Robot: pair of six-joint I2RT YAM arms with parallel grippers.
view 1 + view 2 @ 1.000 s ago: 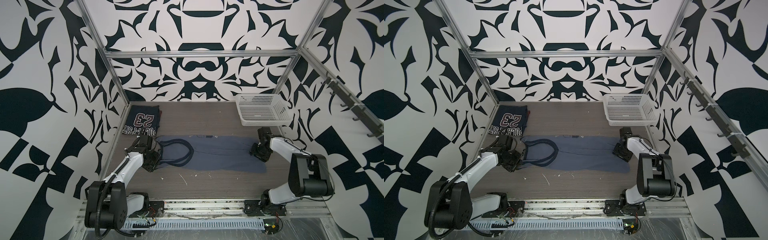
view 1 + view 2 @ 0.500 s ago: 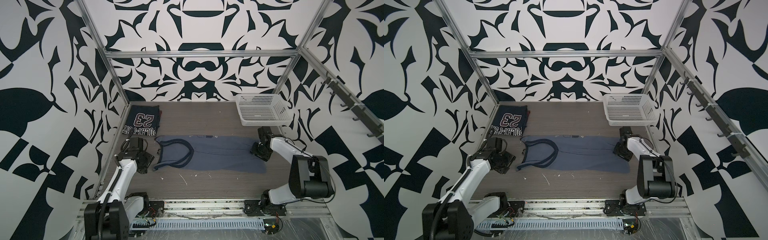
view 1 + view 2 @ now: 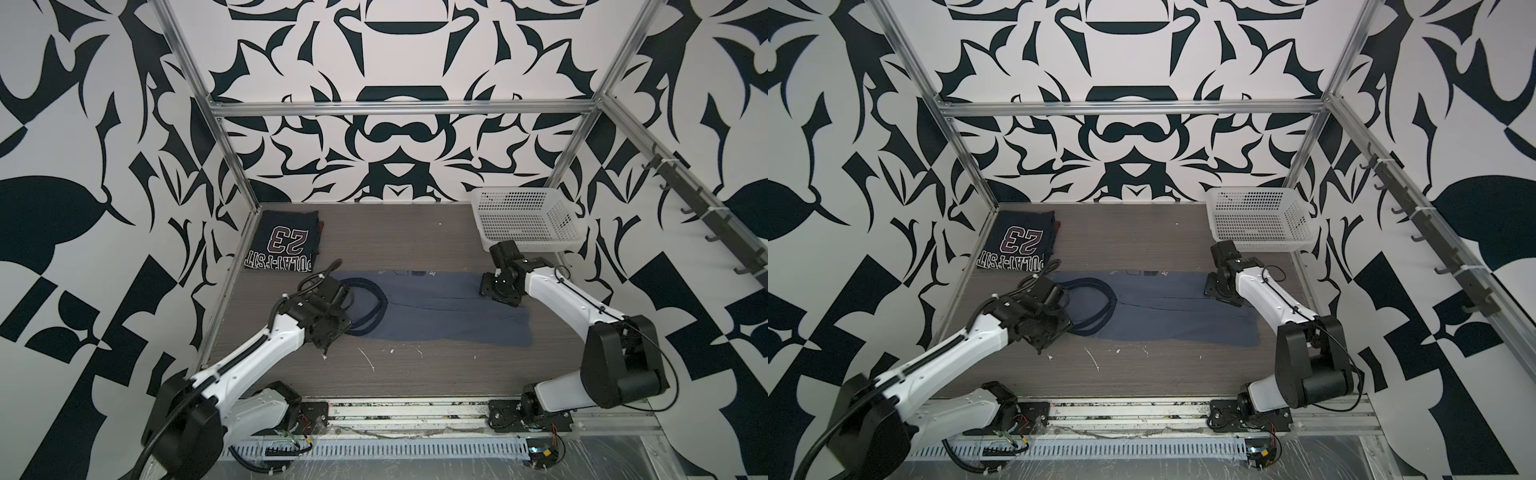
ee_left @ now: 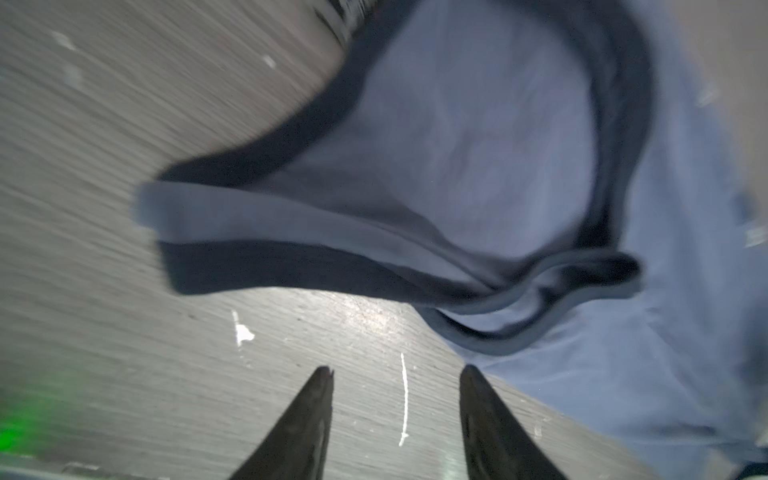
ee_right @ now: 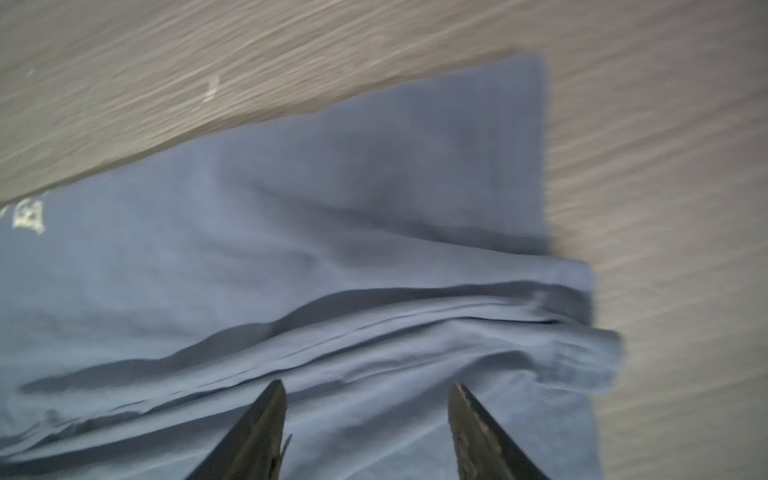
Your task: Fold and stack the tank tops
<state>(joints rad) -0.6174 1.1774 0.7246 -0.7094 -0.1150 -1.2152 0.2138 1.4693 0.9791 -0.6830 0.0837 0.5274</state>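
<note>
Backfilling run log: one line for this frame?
left gripper: open, by straps; right gripper: open, over hem; slate-blue tank top: long strip; navy tank top: folded

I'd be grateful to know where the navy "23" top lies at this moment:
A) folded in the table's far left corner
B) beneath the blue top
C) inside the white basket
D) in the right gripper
A: the navy top lies folded flat in the far left corner of the table, apart from the basket and the blue top.
</note>
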